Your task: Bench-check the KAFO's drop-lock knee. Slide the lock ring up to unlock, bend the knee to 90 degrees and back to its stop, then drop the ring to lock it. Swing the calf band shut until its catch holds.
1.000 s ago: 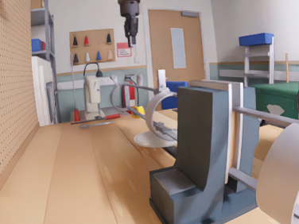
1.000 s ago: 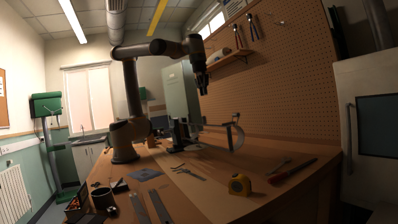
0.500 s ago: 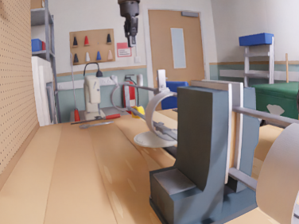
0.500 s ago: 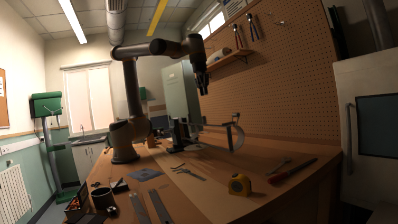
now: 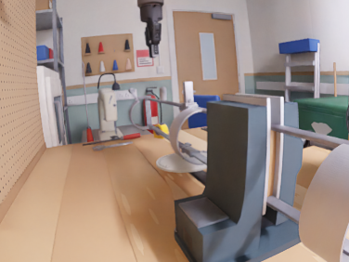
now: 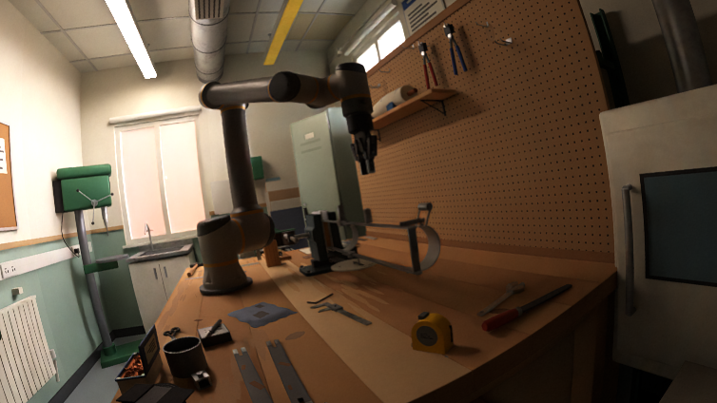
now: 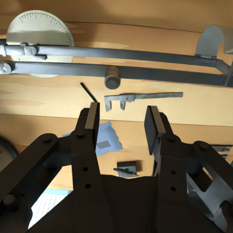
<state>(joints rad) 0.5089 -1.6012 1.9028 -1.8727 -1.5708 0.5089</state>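
Note:
The middle of the wooden bench carries the KAFO brace [image 6: 381, 240], clamped in a grey stand [image 5: 241, 186] and lying level. Its two grey uprights [image 7: 127, 65] run side by side across the wrist camera. The lock ring [image 7: 29, 50] sits on the far upright beside the knee joint, over a white protractor dial [image 7: 39, 34]. A round knob [image 7: 112, 77] sticks out from the near upright. The calf band [image 6: 426, 245] curves at the brace's free end and stands swung open. My gripper [image 7: 122, 113] hangs high above the uprights. It is partly open and empty.
Behind the brace a pegboard wall [image 6: 501, 140] runs along the bench. On the bench in front lie a caliper [image 7: 140, 98], a blue cloth [image 7: 106, 140], a yellow tape measure [image 6: 431, 333], a wrench [image 6: 501, 296] and a red-handled file [image 6: 526, 307].

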